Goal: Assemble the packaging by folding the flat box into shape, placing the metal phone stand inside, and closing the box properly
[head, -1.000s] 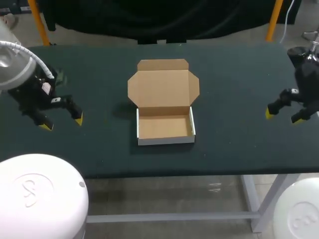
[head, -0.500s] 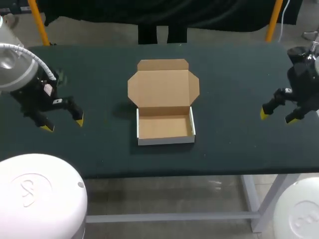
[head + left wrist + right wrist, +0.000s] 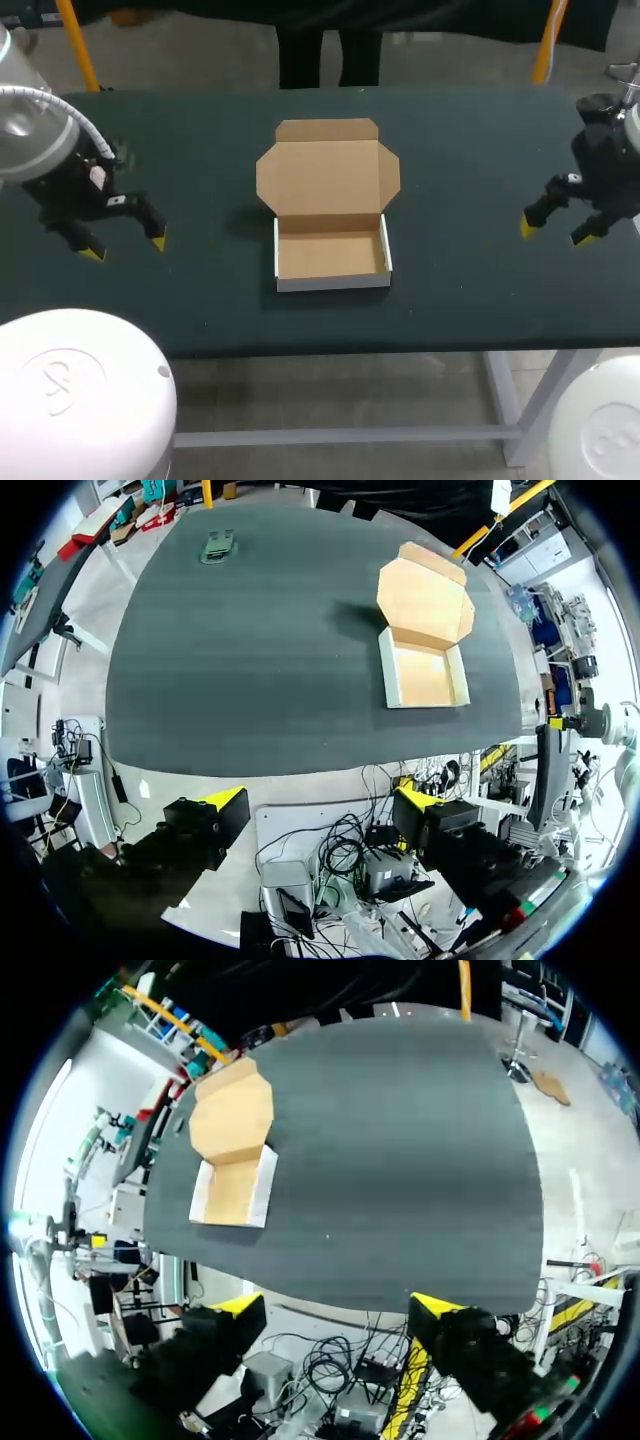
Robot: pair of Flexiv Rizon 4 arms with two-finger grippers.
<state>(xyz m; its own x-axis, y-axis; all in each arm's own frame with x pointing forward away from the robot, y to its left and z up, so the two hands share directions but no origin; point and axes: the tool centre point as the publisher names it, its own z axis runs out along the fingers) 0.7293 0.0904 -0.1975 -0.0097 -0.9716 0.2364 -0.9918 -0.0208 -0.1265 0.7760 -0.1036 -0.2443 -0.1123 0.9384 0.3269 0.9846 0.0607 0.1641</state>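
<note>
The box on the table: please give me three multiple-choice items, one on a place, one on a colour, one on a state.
1. Where is the box? A) in the middle of the table B) at its left edge C) off it
2. What colour are its outer walls? A) black B) white C) red
3. How is the lid? A) shut B) torn off C) open, laid back
1 A: bare table shows on every side. 2 B: the front wall is white. 3 C: the empty brown inside shows.

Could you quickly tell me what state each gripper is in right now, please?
Left gripper: open, holding nothing.
Right gripper: open, holding nothing.
</note>
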